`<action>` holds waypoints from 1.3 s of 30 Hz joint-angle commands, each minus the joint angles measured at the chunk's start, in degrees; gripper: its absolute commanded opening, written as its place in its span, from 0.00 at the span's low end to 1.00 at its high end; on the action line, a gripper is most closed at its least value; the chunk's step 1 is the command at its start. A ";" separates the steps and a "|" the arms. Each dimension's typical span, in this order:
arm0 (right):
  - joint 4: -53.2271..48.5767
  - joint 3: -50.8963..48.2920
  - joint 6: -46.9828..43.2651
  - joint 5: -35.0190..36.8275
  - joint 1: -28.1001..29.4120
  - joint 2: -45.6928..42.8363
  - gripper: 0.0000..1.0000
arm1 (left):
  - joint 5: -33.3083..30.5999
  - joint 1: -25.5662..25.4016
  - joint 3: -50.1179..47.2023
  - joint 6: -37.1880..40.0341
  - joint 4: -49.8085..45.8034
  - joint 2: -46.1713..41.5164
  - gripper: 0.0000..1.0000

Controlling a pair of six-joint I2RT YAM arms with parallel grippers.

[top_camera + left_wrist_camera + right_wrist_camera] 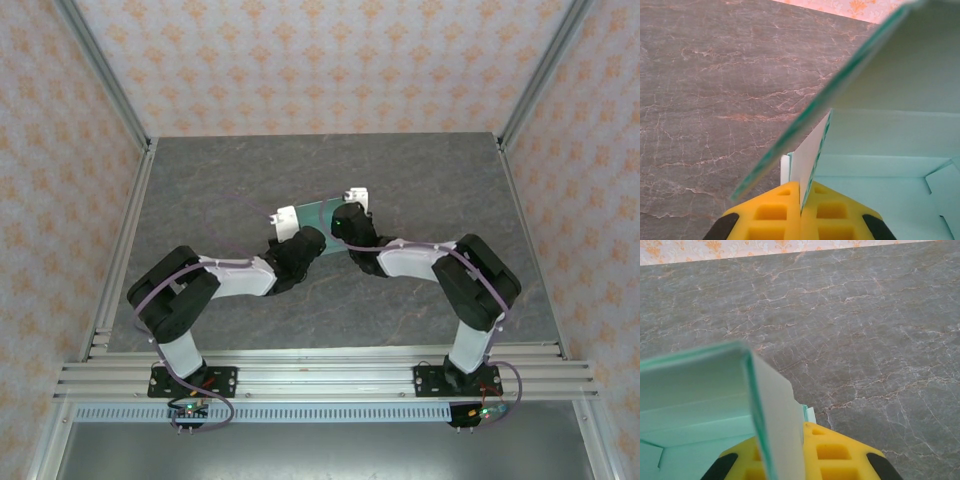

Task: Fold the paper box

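The paper box (322,214) is pale mint card with green edges, resting on the grey table between the two arms at mid-table. My left gripper (801,197) is shut on an upright side flap of the paper box (890,135); its yellow pads pinch the card's edge. The open inside of the box lies to the right of that flap, with a panel leaning overhead. My right gripper (802,432) is shut on the opposite side flap of the paper box (715,390), which rises in front of its yellow fingers (840,452). From above, the left gripper (290,240) and right gripper (348,225) sit at the box's two ends.
The grey marbled table (420,180) stretches around the box on all sides. Aluminium frame rails (320,375) run along the near edge, with posts at the back corners. Patterned walls enclose the space.
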 commanded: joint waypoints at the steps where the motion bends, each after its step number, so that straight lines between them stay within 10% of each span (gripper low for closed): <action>1: -1.44 -2.92 2.03 2.44 -0.58 -1.60 0.07 | -6.43 -0.65 -2.36 -2.86 -1.45 1.85 0.00; 39: -2.22 -9.18 7.58 4.21 1.72 -4.69 0.20 | -14.71 -3.60 -7.30 -1.94 1.10 4.76 0.00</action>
